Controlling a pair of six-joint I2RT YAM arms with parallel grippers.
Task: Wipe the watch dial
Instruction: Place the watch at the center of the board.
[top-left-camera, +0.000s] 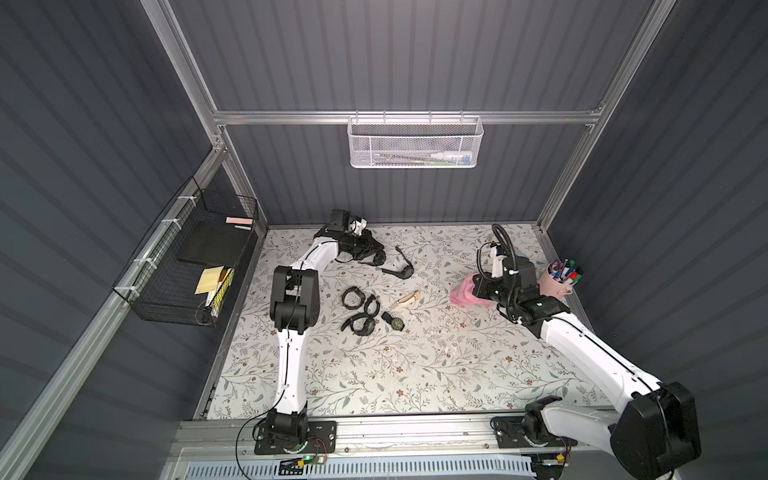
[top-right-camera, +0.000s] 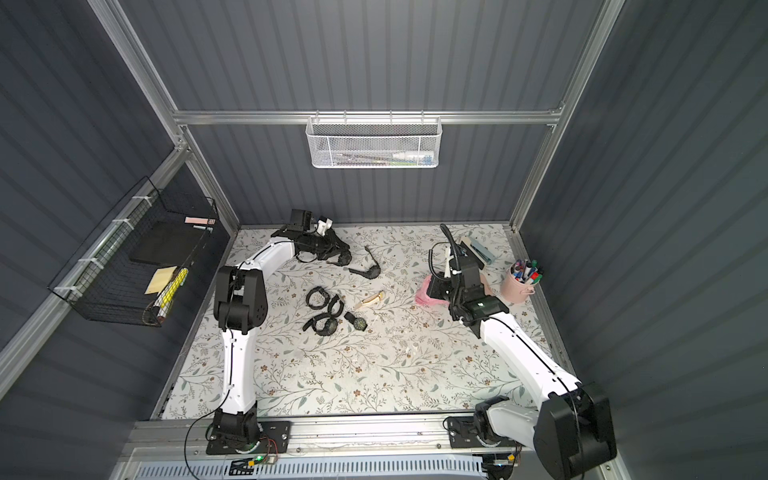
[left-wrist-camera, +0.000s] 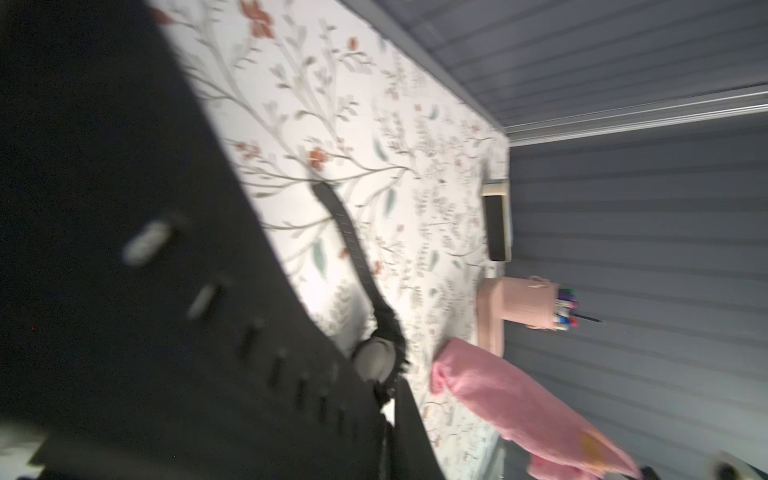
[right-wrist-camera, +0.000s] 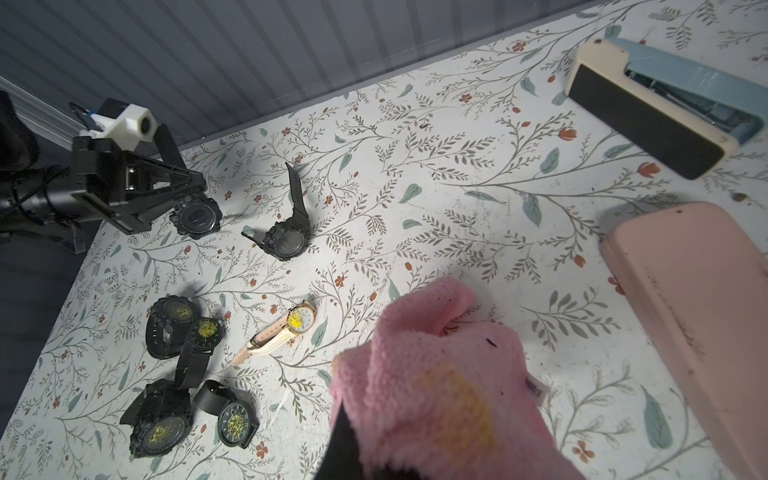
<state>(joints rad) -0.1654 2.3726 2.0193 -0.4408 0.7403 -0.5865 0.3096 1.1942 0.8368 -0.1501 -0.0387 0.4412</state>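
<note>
— How far was the wiping?
— Left fingers (right-wrist-camera: 174, 178) gripped one clean-looking watch (right-wrist-camera: 195, 216); another watch (right-wrist-camera: 286, 243) lay just beside. Right fingers (right-wrist-camera: 343, 436) clamped the cloth (right-wrist-camera: 436, 374). Nearer the front rail, five dirty watches (right-wrist-camera: 300, 320) were not yet wiped, I judged.

This looks like a robotics lab cell: a silver aluminium-profile frame (top-left-camera: 399, 117) encloses dark grey ribbed wall panels (top-left-camera: 395, 54), white-and-black robot arms (top-left-camera: 291, 357) are bolted to a metal front rail (top-left-camera: 415, 432), and a white mesh basket (top-left-camera: 415, 143) apparently holds supplies.
</note>
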